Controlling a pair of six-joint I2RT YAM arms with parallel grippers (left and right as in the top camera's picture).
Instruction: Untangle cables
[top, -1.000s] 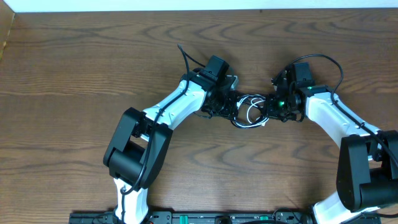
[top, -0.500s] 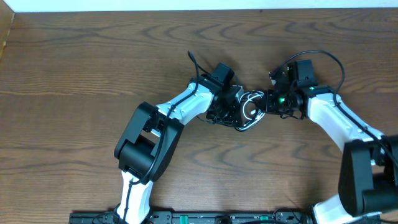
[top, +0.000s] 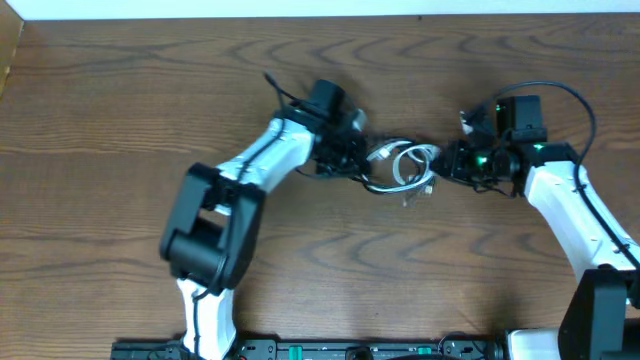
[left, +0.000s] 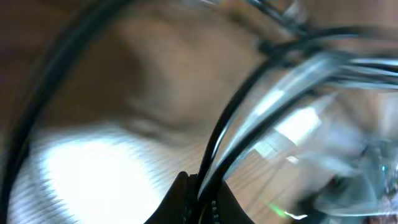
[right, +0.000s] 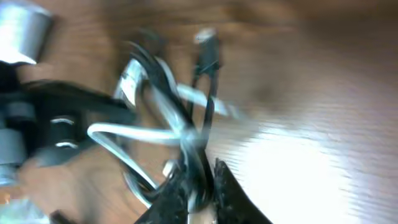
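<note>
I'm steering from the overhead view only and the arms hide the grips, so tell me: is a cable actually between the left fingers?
Observer: Yes. The left wrist view shows the black cable running down into the closed left fingers.
Operator: And the right side?
Observer: In the right wrist view, the black cable and the white cable both pass between the right fingers; blur hides whether they pinch.
Operator: Any plug loose?
Observer: One plug sticks out beyond the tangle, with nothing gripping it.

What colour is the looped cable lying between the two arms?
White. The looped cable shows best in the overhead view.
</note>
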